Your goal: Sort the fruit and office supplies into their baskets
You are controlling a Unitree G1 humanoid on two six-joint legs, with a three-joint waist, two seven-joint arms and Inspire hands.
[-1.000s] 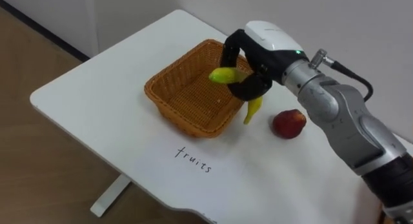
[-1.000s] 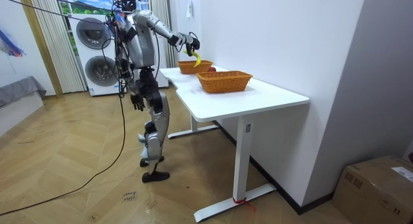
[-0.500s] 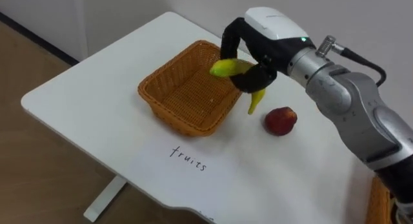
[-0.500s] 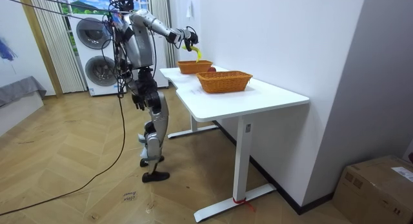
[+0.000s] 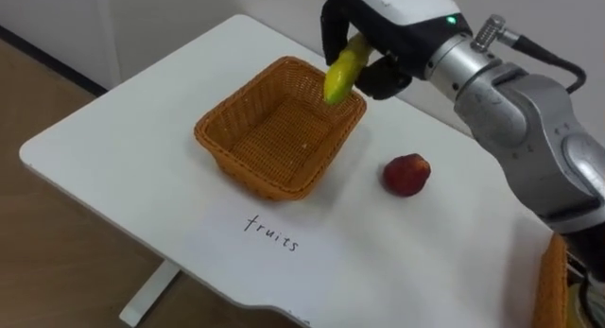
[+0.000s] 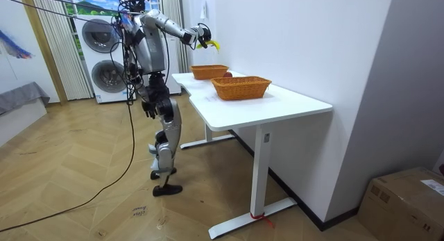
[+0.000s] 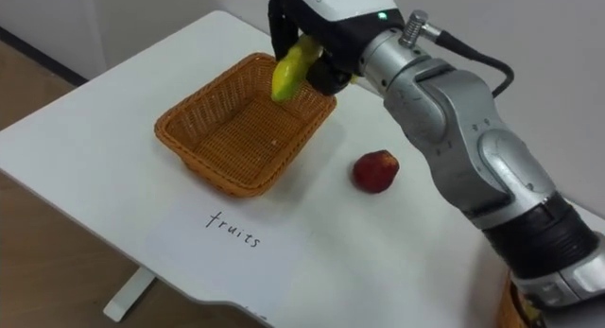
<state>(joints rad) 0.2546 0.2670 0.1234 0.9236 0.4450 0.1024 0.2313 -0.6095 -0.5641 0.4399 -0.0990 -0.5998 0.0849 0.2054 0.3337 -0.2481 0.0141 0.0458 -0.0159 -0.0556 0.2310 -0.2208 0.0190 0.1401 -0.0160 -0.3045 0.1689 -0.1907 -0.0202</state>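
— So, which step is this?
— Dropping off fruit. The right hand (image 5: 378, 40) is clamped round the banana (image 5: 341, 73), held in the air above the far rim of the wicker basket (image 5: 232, 163) on the bench (image 5: 113, 129).
— And next?
— I'd judge it should come in over the basket's middle, go lower, then let go. The red fruit (image 5: 406, 174) lies beside the basket. The left hand (image 6: 147, 109) hangs by the robot's side, open.

I see the basket (image 5: 253, 175) on the counter (image 5: 123, 129), label (image 5: 272, 233) before it, apple (image 5: 406, 174) to its right, banana (image 5: 342, 71) in my right hand (image 5: 383, 40) above its far rim.
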